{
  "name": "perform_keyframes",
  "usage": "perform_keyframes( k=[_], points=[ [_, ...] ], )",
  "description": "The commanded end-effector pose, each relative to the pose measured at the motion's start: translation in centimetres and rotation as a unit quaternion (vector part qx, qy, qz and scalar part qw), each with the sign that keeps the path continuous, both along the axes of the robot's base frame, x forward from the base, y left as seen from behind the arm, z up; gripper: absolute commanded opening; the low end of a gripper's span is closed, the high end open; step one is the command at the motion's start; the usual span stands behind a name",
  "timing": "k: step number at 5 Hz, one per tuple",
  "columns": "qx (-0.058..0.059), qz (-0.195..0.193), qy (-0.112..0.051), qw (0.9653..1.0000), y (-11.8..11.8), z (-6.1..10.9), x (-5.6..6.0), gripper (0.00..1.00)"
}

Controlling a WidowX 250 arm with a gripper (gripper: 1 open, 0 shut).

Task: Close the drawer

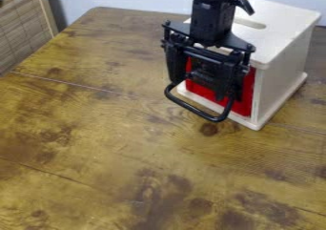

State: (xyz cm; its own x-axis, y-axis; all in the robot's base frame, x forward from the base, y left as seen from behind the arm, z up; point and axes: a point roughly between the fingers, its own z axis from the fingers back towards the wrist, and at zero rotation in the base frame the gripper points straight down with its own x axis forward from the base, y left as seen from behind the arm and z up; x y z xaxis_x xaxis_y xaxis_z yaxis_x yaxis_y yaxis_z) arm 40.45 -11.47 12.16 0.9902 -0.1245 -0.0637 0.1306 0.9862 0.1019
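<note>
The drawer [219,87] has a red square front with a black loop handle [195,105], set in a pale cream wooden box [274,43] with a slot on top, at the table's back right. The handle sticks out toward the front left. My black gripper [205,74] hangs right in front of the red panel, fingers [173,66] pointing down and spread apart, open with nothing held. It covers much of the red front. Whether it touches the panel I cannot tell.
The worn brown wooden table [114,148] stretches to the front and left. A slatted wooden piece [23,29] stands at the far left edge. A pale wall runs behind the box.
</note>
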Motion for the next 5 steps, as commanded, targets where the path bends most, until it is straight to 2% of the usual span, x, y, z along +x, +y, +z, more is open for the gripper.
perform_keyframes(
  k=[1, 3, 4, 5],
  points=[
    [-0.002, 0.003, -0.034, 0.9994, -0.2, 2.2, 0.7, 1.00],
    [0.003, 0.016, -0.012, 0.9998, 0.0, 0.7, 1.2, 1.00],
    [0.005, 0.024, -0.008, 0.9997, 0.2, 0.3, 1.8, 1.00],
    [0.004, 0.033, -0.008, 0.9994, 0.4, 0.7, 2.5, 1.00]
  ],
)
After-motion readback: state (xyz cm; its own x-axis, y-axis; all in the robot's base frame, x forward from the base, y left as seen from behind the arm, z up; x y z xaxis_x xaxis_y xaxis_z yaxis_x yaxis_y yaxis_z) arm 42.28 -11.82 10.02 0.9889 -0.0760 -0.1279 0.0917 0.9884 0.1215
